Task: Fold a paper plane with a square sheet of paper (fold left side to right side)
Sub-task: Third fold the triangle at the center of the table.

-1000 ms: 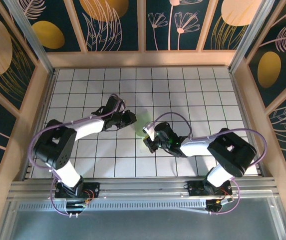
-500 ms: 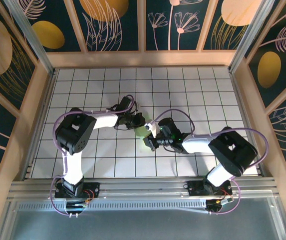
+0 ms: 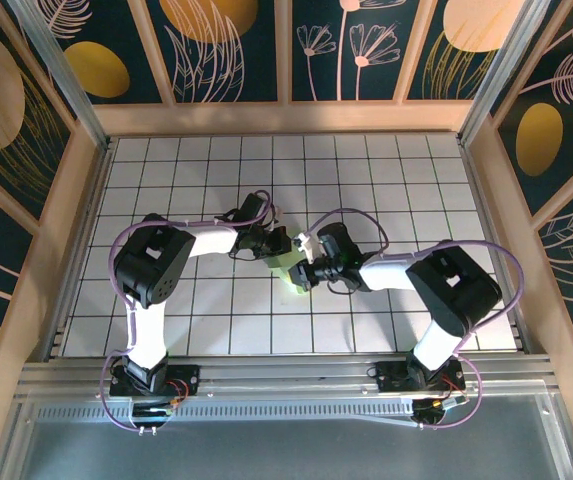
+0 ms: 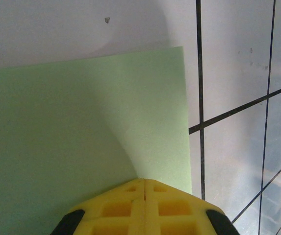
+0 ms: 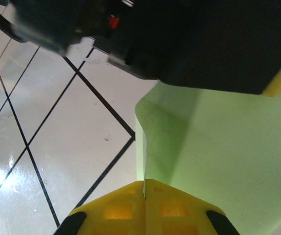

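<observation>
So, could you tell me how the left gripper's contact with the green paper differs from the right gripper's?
In the wrist views, the left gripper presses down on the square sheet of paper with paper spreading leftward and a straight edge on the right; the right gripper pinches at a kinked edge, paper spreading rightward. From above, the left gripper reaches in from the left, the right gripper from the right. Both are shut.

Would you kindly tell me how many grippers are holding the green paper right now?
1. The left gripper only presses down on the square sheet of paper at mid-table. The right gripper pinches the same sheet, facing the left one.
</observation>
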`<state>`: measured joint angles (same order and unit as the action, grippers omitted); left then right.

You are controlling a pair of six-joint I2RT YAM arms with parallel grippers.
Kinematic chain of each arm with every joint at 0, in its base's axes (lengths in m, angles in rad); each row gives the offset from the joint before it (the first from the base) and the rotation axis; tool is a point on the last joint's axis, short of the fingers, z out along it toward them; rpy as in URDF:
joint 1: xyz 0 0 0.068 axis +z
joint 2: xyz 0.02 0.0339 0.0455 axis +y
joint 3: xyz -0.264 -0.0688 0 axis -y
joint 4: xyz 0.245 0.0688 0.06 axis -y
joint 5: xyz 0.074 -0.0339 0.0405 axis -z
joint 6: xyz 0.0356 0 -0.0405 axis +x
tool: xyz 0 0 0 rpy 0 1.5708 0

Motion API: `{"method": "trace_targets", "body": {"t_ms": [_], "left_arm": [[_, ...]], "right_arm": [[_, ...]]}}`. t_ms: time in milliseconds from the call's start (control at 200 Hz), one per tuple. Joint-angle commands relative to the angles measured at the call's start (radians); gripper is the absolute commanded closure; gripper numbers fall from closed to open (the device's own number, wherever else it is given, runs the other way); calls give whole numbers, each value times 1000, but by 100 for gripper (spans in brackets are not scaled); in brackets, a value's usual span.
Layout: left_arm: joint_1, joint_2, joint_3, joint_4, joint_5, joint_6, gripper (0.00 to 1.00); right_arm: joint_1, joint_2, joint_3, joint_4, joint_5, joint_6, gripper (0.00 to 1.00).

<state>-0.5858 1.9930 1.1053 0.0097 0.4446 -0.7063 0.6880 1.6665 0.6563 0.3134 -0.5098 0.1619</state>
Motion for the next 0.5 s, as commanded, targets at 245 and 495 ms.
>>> {"method": "trace_targets", "body": {"t_ms": [245, 495], "left_arm": [[-15, 39, 1, -69, -35, 19, 99], [-16, 41, 5, -73, -38, 16, 99]], "right_arm": [[-43, 15, 28, -46, 29, 45, 100], [-66, 11, 29, -46, 80, 59, 100]]}}
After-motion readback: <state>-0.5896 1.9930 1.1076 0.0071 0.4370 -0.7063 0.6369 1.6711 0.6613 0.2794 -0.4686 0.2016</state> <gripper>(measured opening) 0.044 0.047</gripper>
